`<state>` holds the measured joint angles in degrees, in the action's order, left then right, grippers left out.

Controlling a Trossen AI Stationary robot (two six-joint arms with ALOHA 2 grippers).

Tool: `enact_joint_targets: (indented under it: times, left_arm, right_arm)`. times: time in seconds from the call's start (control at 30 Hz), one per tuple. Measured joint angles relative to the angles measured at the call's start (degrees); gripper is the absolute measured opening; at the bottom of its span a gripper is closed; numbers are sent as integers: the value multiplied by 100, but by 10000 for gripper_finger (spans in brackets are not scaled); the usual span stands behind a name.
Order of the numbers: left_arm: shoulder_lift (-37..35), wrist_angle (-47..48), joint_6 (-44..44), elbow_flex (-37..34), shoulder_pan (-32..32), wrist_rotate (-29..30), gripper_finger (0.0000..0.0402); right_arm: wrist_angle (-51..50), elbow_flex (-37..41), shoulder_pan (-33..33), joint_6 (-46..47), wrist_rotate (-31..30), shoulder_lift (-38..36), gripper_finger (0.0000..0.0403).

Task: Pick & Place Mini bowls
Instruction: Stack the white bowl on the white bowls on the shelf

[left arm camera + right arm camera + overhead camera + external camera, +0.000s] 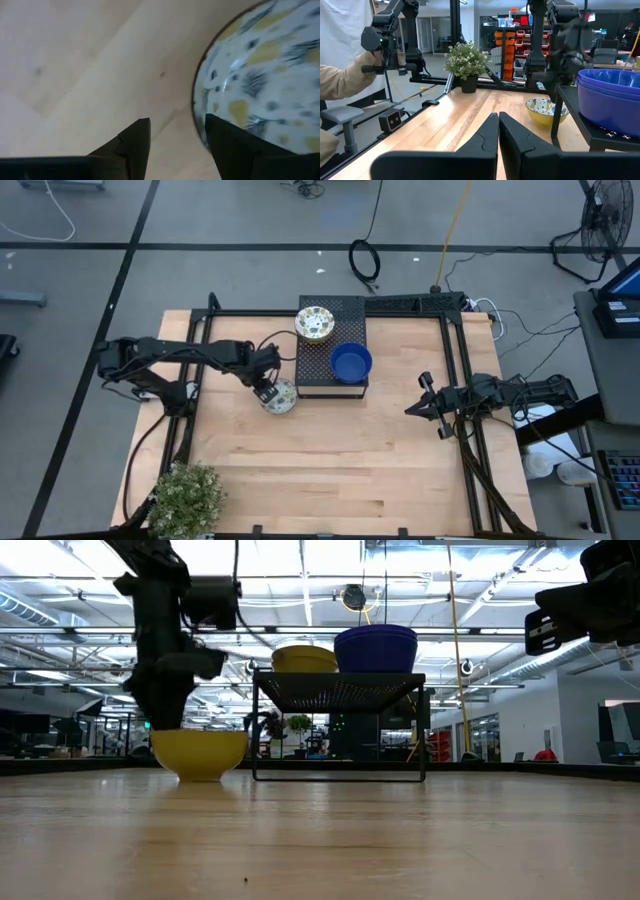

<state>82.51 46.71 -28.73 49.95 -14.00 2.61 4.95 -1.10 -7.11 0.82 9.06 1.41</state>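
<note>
Left gripper point(268, 392) open at rim of floral mini bowl point(280, 397), on table at 8 o'clock from black perforated box point(331, 372). Right gripper point(425, 406) closed, empty, at 3 o'clock.

A black perforated box point(332, 370) stands on the wooden table point(330, 470); a potted plant point(187, 498) sits well apart from it.

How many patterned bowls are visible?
2: one patterned bowl on the black box, another on the table at the left hand. Stacked blue bowls could hide more.
</note>
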Motion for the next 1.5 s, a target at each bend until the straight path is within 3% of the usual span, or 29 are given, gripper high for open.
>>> enact_joint_targets:
  times: [0.6, 1.5]
  left_arm:
    - [268, -174, 118, -2, 0, -10, 191]
    - [268, -176, -981, -2, 0, 40, 191]
  right_arm:
    - [24, -2, 2, 1, -2, 0, 0]
    - [24, 0, 0, 0, -2, 0, 0]
